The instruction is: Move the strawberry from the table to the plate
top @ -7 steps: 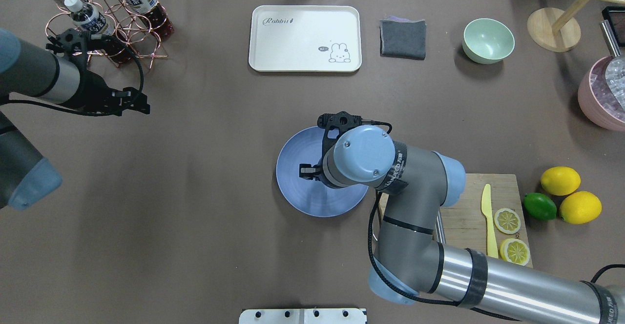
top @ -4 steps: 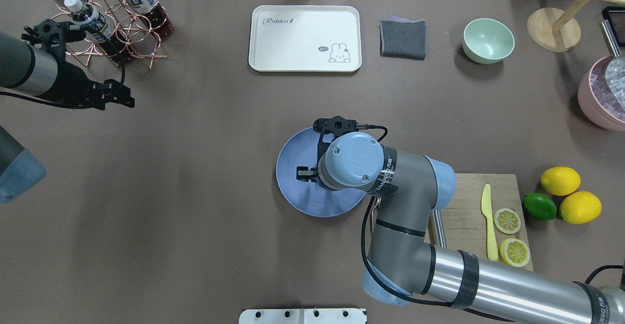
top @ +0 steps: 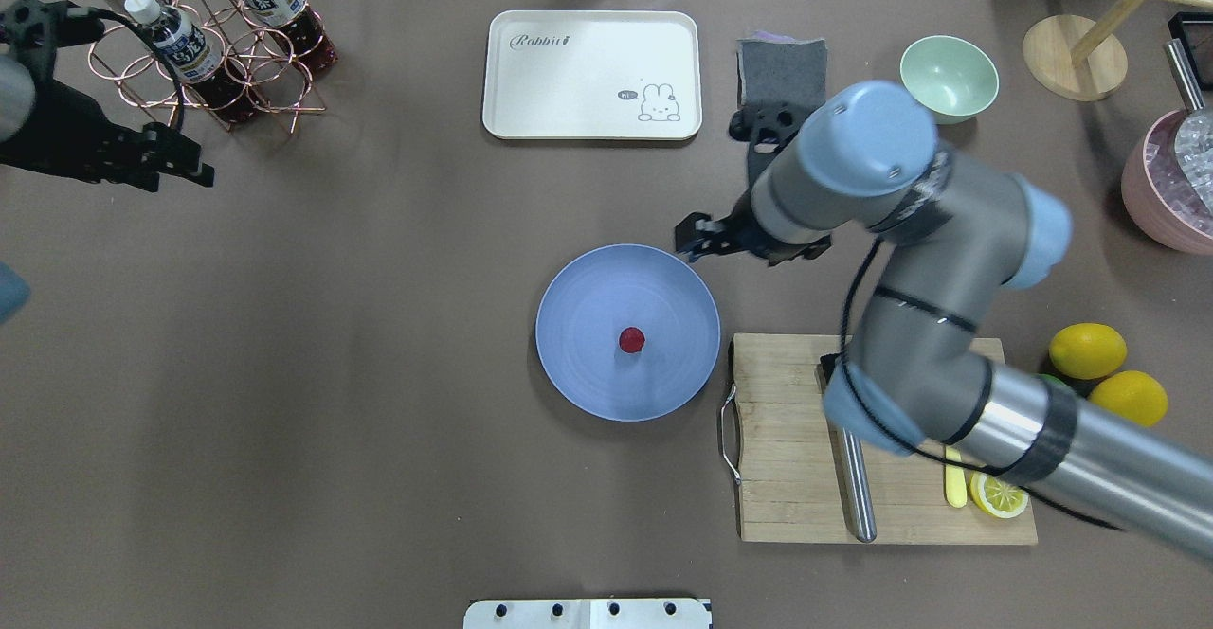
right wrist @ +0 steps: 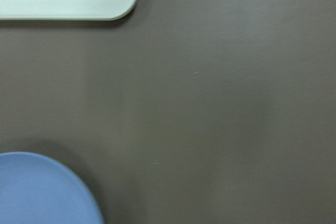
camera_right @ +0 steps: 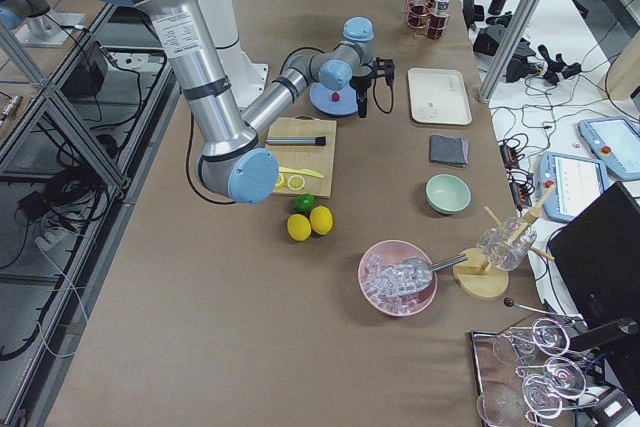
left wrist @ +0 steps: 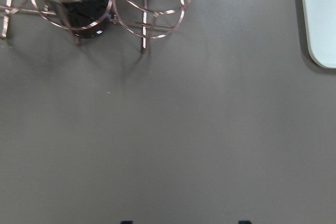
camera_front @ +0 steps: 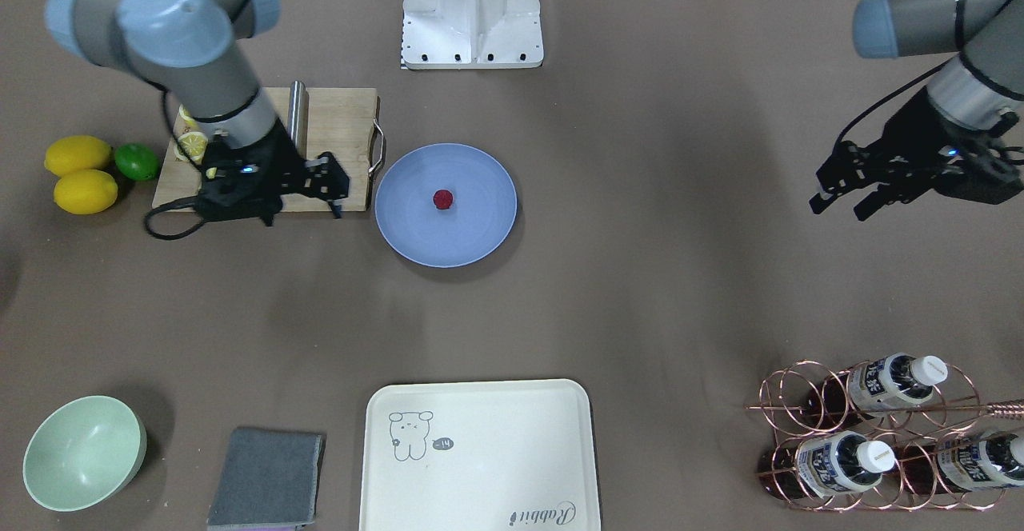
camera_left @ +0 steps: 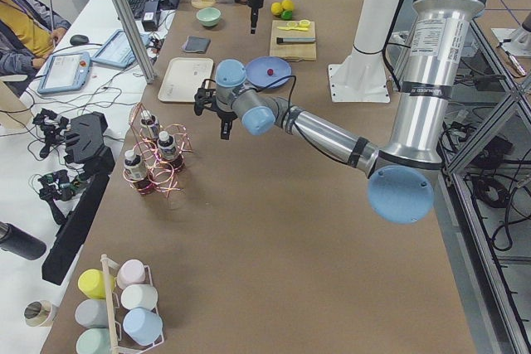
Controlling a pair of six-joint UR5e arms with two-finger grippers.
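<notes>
Logged strawberry [top: 632, 340] lying near middle of plate [top: 588, 383], touching nothing else. Found right gripper [top: 699, 237] hanging over bare table [top: 379, 373] just beside plate's far rim, jaws spread, holding nothing. Found left gripper [camera_front: 840, 193] well apart, near bottle rack [top: 237, 80], jaws likewise spread and empty. Judged placing done, pulling clear the step in hand: keep height, steer wide of plate rim and cutting board [top: 787, 477] to avoid jogging berry. Could not make out fingers in right wrist view: blurred, only plate edge, tray [right wrist: 63, 3] corner and cloth edge. Got barely any of left jaws in left wrist view. Lost lime [camera_front: 138, 161] and part of knife [top: 955, 489] behind right arm from overhead.
</notes>
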